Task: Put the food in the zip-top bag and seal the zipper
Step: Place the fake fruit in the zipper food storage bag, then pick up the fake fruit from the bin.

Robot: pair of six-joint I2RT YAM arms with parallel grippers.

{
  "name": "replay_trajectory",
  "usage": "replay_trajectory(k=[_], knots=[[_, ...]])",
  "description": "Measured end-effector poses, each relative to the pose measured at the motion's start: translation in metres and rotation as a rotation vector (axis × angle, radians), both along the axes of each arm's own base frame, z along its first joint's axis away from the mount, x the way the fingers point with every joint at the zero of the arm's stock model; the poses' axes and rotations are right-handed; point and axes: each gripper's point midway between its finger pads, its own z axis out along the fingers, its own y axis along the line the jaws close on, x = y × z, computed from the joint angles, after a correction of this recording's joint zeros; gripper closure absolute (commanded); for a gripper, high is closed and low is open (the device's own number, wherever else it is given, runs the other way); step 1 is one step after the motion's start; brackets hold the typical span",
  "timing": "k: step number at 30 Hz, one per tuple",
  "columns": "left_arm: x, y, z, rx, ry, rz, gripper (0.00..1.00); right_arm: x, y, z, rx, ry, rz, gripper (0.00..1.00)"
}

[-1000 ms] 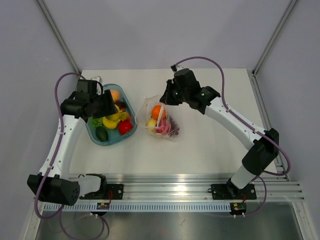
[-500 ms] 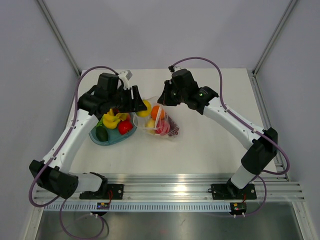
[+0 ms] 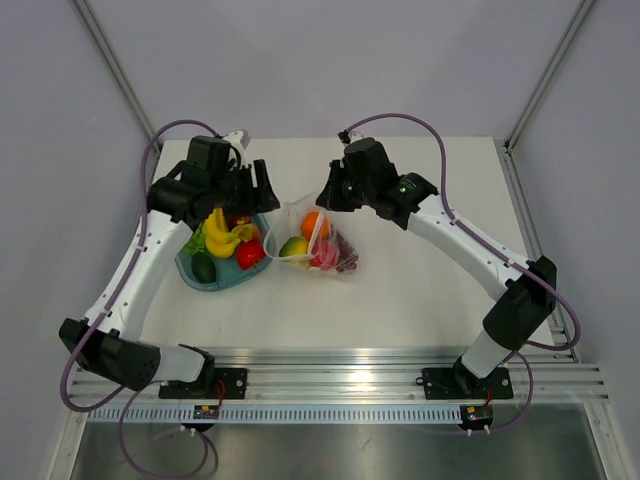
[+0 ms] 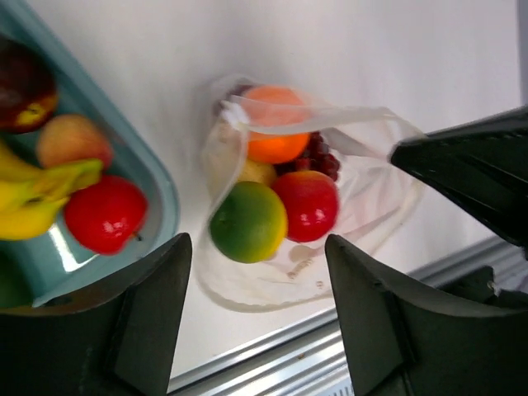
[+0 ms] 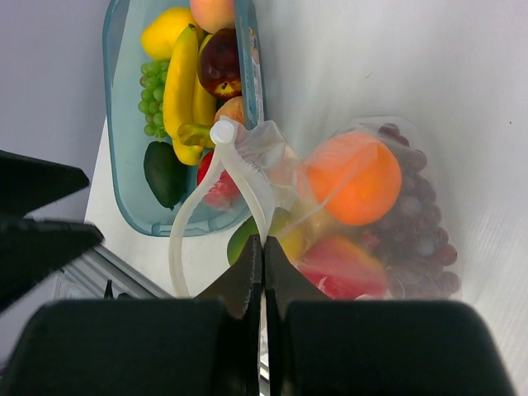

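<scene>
The clear zip-top bag [image 3: 345, 262] lies mid-table with its mouth held open. It holds an orange [image 3: 316, 224], a green-yellow fruit [image 3: 293, 246], a red fruit [image 4: 312, 204] and purple grapes [image 5: 425, 239]. My right gripper [image 3: 322, 198] is shut on the zipper strip [image 5: 247, 186] at the bag's mouth and lifts that edge. My left gripper [image 3: 255, 195] is open and empty, above the gap between bowl and bag. In the left wrist view the green-yellow fruit [image 4: 247, 221] lies inside the bag, below the open fingers [image 4: 157, 305].
The blue-green bowl [image 3: 215, 285] stands left of the bag, with a small gap between them. It holds bananas [image 3: 220, 235], a red fruit [image 3: 250, 253], a dark green fruit [image 3: 203, 266], green grapes [image 5: 153, 87] and an apple [image 5: 219, 62]. Aluminium rail [image 3: 400, 375] runs along the near edge.
My left gripper came out of the bowl with the green-yellow fruit, carried it over the bag and let it go. The fruit now lies in the bag. The right gripper kept its hold.
</scene>
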Motion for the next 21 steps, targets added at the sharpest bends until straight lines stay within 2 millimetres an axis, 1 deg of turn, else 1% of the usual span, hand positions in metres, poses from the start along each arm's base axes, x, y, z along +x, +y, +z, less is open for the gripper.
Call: replay_trajectory(k=[1, 4, 6, 9, 12, 13, 17, 18, 19, 21], knots=[[0.002, 0.009, 0.001, 0.014, -0.004, 0.03, 0.35, 0.0, 0.0, 0.0, 0.0, 0.0, 0.0, 1.0], [0.011, 0.049, -0.006, 0.057, 0.016, 0.155, 0.35, 0.0, 0.0, 0.0, 0.0, -0.001, 0.0, 1.0], [0.015, 0.077, -0.017, 0.094, 0.043, 0.249, 0.35, 0.0, -0.001, 0.001, 0.001, -0.002, -0.001, 1.0], [0.013, 0.125, -0.045, 0.162, 0.116, 0.415, 0.39, -0.002, -0.002, 0.002, 0.001, -0.004, -0.001, 1.0], [0.0, 0.161, -0.08, 0.238, 0.21, 0.542, 0.39, -0.003, -0.003, 0.003, 0.001, -0.003, -0.001, 1.0], [-0.006, 0.169, -0.092, 0.262, 0.243, 0.568, 0.39, -0.003, -0.003, 0.003, 0.001, -0.003, -0.001, 1.0], [-0.024, 0.182, -0.126, 0.325, 0.334, 0.613, 0.38, -0.003, -0.003, 0.001, 0.0, -0.001, -0.001, 1.0], [-0.026, 0.184, -0.133, 0.337, 0.35, 0.621, 0.37, -0.003, -0.003, 0.001, -0.001, -0.001, -0.001, 1.0], [-0.028, 0.185, -0.137, 0.346, 0.362, 0.627, 0.33, -0.003, -0.003, 0.001, -0.001, -0.001, -0.001, 1.0], [-0.028, 0.188, -0.151, 0.368, 0.392, 0.639, 0.31, -0.003, -0.003, 0.001, -0.001, -0.001, 0.0, 1.0]])
